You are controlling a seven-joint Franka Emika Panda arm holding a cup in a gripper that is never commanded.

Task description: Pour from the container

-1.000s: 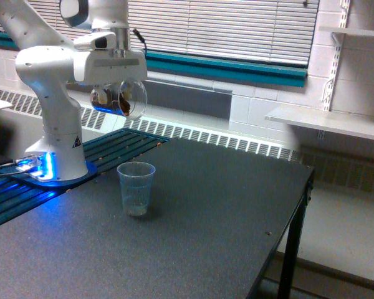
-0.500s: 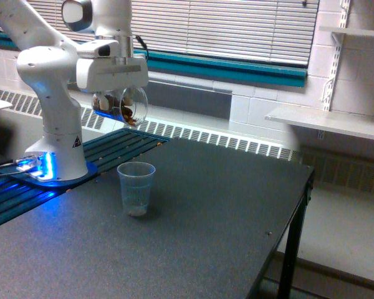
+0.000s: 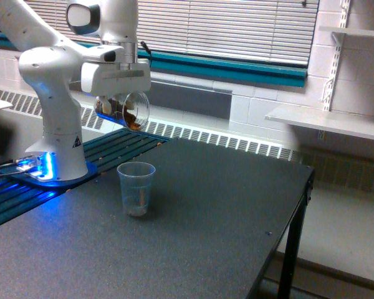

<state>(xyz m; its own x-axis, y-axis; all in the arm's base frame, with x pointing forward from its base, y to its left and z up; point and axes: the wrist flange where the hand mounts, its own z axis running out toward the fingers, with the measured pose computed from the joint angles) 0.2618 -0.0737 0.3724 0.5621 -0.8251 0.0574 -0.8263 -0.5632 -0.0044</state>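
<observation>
Since 1 s ago the white gripper (image 3: 119, 106) has shifted slightly toward the exterior view's right w/ the small clear smooth plastic cup of brown bits (image 3: 126, 109), pinching it tipped on its side, above the clear ribbed plastic cup (image 3: 136, 188) near the dark speckled table (image 3: 193, 230)'s left edge. Window blinds (image 3: 224, 28), wall radiator behind.

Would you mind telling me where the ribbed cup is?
The ribbed cup stands upright on the dark table, towards the exterior view's left, below the held container.

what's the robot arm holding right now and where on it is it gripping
The gripper holds a small clear cup of brown bits, tipped on its side above the table. It seems to clamp the cup's walls near the base; the fingers are hard to see.
</observation>
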